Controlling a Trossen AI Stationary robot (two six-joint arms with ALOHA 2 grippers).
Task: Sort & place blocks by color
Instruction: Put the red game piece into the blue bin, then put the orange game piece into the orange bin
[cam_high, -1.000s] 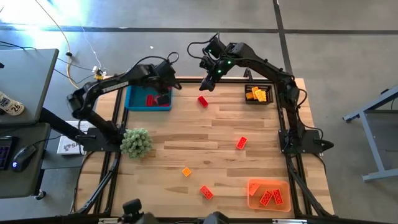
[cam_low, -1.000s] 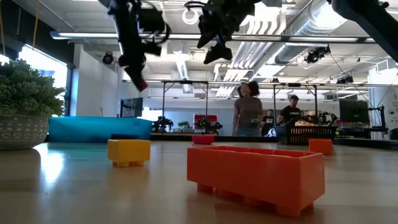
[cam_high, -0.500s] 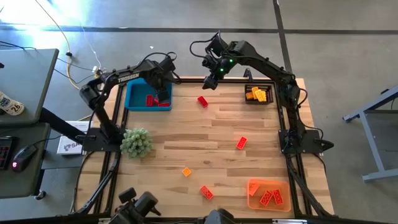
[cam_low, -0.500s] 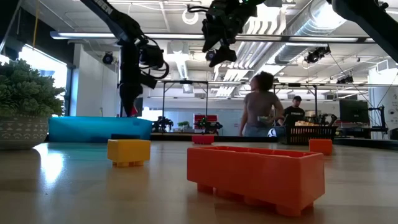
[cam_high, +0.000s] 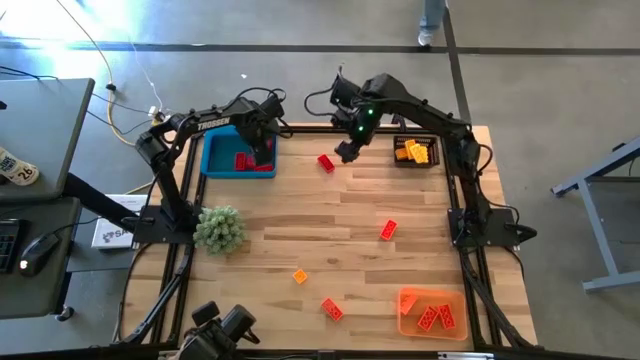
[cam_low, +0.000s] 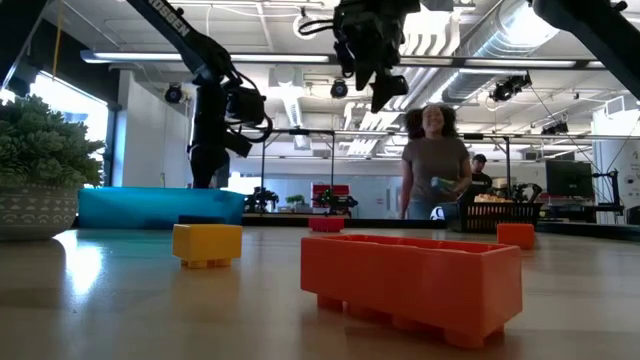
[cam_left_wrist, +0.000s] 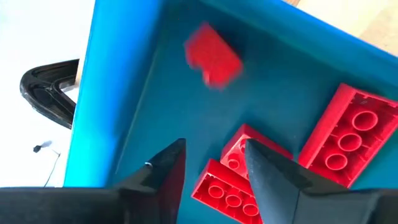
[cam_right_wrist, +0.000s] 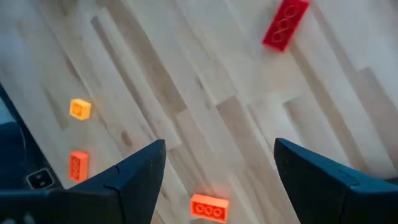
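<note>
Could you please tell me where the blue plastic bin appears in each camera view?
High view: the blue plastic bin sits at the table's far left corner, partly under the left arm.
Low view: its long wall shows at the left, far across the table.
Left wrist view: its inside fills the picture, with red studded bricks in it.
Right wrist view: not in it.
Shared landmark: the left claw, hanging over the bin.
</note>
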